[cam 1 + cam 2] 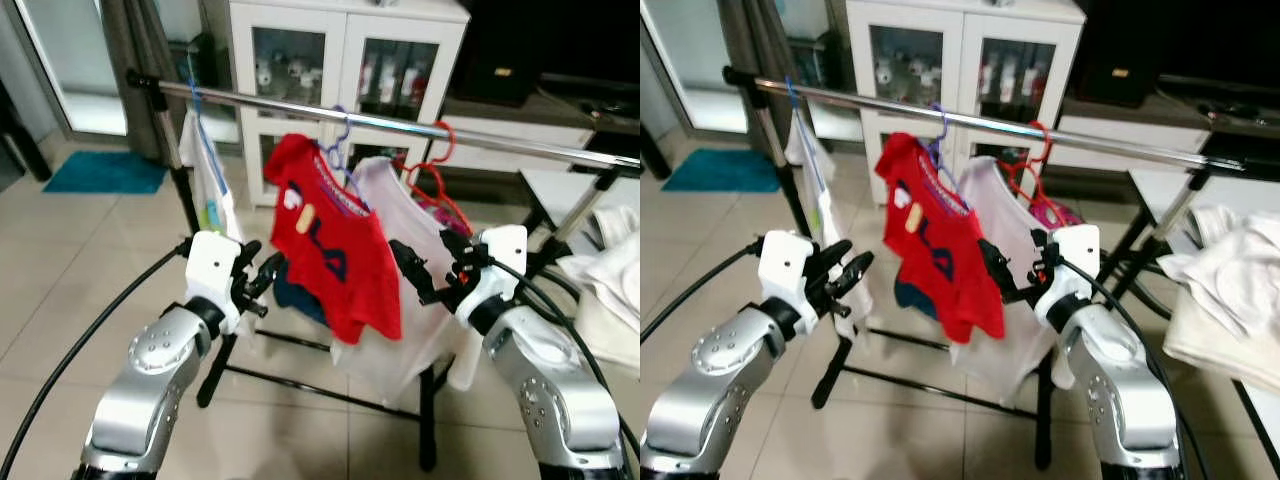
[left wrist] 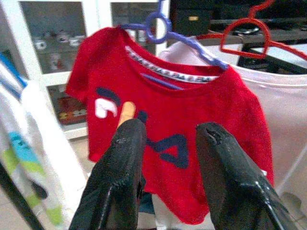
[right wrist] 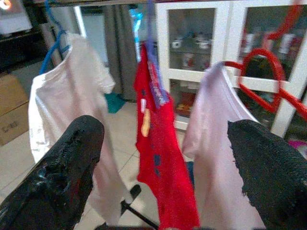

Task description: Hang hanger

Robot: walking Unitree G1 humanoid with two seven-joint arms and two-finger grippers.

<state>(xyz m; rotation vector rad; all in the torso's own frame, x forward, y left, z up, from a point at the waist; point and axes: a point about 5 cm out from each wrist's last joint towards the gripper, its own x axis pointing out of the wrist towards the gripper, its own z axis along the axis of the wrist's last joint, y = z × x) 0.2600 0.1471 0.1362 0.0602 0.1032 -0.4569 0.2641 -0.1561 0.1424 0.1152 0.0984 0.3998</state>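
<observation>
Head views: red T-shirt [image 1: 335, 250] on a purple hanger [image 1: 338, 150], hooked over the steel rail [image 1: 400, 125] of the drying rack. Beside it on the rail, a red hanger [image 1: 437, 175] carrying a pale shirt [image 1: 415, 290], its lower hem cut off behind the right arm. Left gripper [image 1: 262, 280] and right gripper [image 1: 420, 275] flank the red T-shirt, both released, holding nothing. White cabinet [image 1: 345, 50] behind the rail.

Left wrist view: fingers [image 2: 120, 177] parted before the shirt's blue lettering, partly hidden.

Right wrist view: fingers [image 3: 67, 167] spread wide; white shirt on a blue hanger [image 3: 53, 43] further along the rail.
</observation>
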